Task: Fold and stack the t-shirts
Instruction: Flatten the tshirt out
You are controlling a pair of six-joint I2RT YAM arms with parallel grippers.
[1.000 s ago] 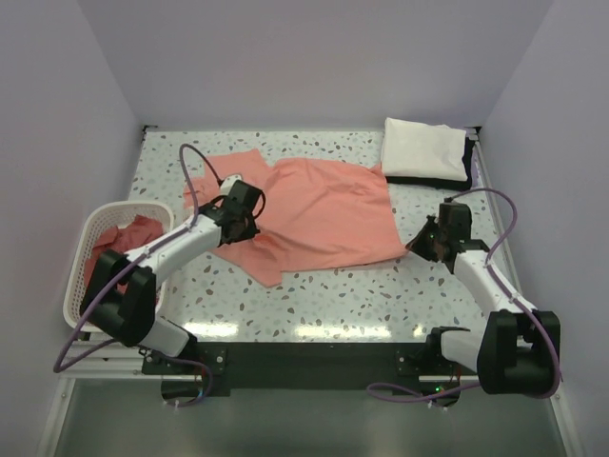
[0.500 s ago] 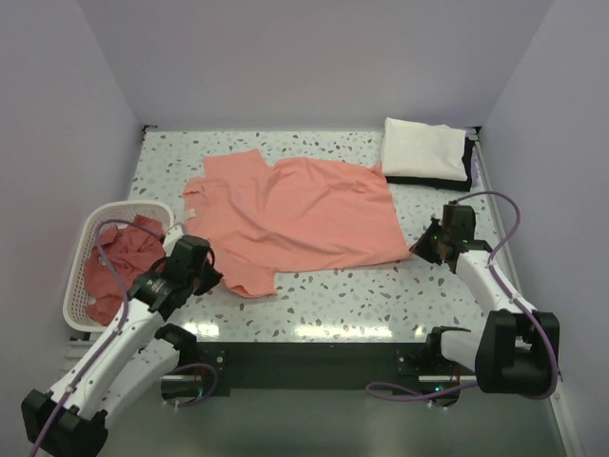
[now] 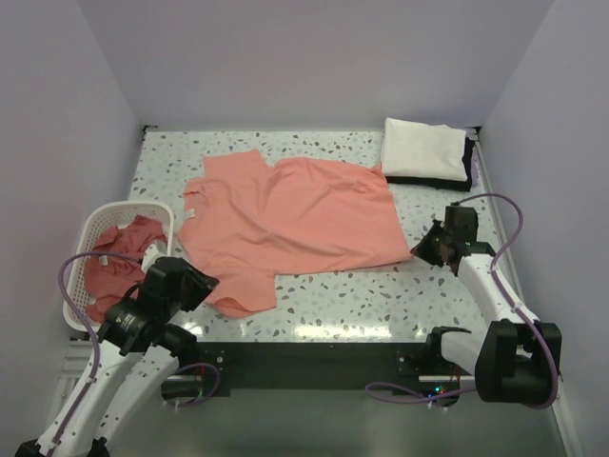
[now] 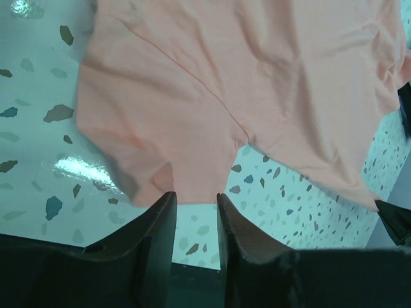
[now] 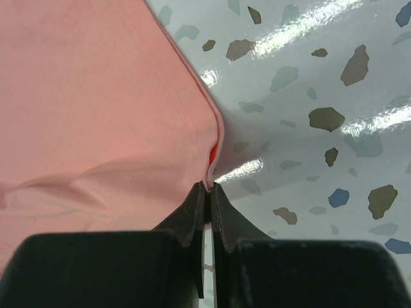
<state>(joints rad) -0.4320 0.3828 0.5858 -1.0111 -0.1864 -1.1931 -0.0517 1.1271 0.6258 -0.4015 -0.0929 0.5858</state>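
The right claw [image 5: 208, 187] pinches the near hem corner of the shirt [image 3: 295, 224], likely to hold the cloth taut. The left claw [image 4: 194, 199] hangs parted and empty just beside the near sleeve. The shirt lies flat on the counter [image 3: 343, 297], long axis left to right, collar left, hem right.

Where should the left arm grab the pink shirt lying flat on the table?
Probably the near sleeve of the t-shirt, coming in from the front: its hem is curled at one corner, sticking out toward the left gripper, while the right gripper pinches the bottom corner.
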